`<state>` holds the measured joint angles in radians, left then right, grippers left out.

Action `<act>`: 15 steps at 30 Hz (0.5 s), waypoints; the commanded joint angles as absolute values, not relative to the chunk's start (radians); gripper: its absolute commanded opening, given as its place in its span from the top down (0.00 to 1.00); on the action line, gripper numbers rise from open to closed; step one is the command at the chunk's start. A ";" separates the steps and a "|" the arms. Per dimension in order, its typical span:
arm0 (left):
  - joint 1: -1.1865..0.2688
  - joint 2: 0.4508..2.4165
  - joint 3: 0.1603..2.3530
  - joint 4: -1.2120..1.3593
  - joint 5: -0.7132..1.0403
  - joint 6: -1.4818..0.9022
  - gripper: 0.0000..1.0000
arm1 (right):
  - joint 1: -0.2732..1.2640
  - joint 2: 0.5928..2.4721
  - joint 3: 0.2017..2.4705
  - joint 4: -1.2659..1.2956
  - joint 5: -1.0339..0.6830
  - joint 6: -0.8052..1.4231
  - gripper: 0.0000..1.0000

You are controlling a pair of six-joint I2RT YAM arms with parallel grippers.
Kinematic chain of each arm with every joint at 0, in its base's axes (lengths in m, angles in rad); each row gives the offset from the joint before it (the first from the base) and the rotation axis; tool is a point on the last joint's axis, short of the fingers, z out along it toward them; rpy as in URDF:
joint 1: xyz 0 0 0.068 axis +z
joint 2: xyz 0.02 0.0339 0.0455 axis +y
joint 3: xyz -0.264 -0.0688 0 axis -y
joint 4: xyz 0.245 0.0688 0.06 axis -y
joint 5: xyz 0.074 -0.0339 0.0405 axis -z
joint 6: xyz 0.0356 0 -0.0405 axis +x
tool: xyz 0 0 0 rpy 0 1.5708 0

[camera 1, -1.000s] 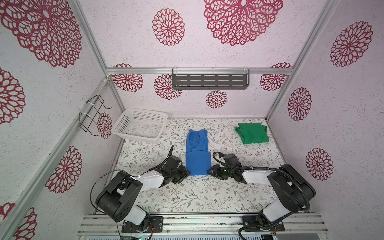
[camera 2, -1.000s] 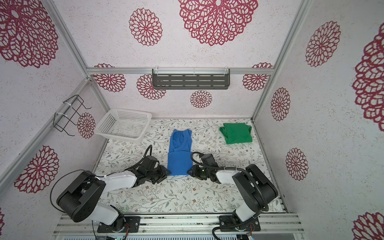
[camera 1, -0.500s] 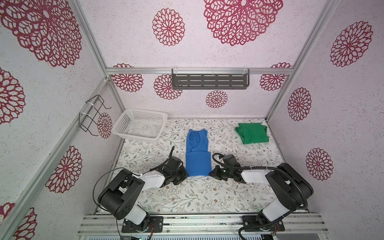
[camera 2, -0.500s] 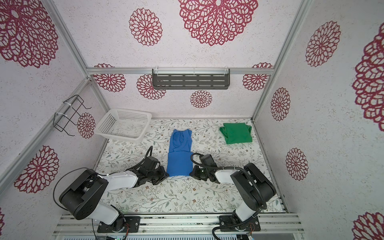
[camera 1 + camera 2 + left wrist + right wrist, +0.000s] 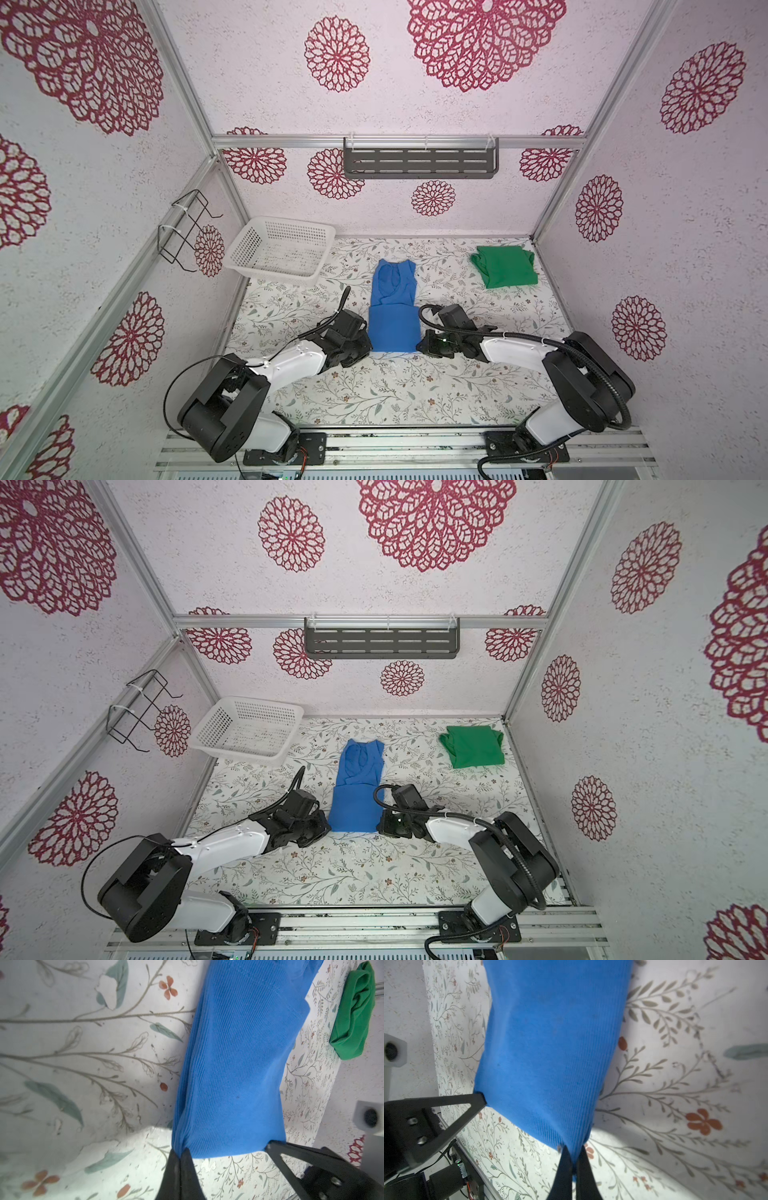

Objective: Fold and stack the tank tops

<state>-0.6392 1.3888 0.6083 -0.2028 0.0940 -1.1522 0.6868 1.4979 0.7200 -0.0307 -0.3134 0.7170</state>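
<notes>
Our left claw (image 5: 180,1153) and right claw (image 5: 573,1150) were open a moment ago. Now both pinch the near corners of the blue tank top (image 5: 392,328), in the middle of the tabletop (image 5: 374,395), so we can likely fold it. The green tank top (image 5: 505,266) sits in the far right corner.

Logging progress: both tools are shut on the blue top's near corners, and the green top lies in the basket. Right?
No. The green top lies on the table by the right wall, not in the basket, as both top views show. The rest stands: the left tool and right tool are each shut on a near corner of the blue top.
</notes>
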 commanded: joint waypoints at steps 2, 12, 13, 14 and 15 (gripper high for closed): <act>-0.695 1.307 0.623 -0.342 0.037 -1.173 1.00 | 0.719 1.398 0.761 -0.193 -0.255 0.657 1.00; -0.669 1.237 0.864 -0.568 -0.104 -1.033 1.00 | 0.726 1.276 0.893 -0.342 -0.197 0.598 1.00; -0.655 1.251 0.886 -0.569 -0.096 -1.009 1.00 | 0.723 1.288 0.911 -0.350 -0.184 0.581 1.00; -0.643 1.266 0.908 -0.574 -0.093 -0.988 1.00 | 0.722 1.298 0.931 -0.357 -0.172 0.564 1.00; -0.633 1.283 0.933 -0.575 -0.092 -0.963 1.00 | 0.717 1.313 0.950 -0.362 -0.160 0.547 1.00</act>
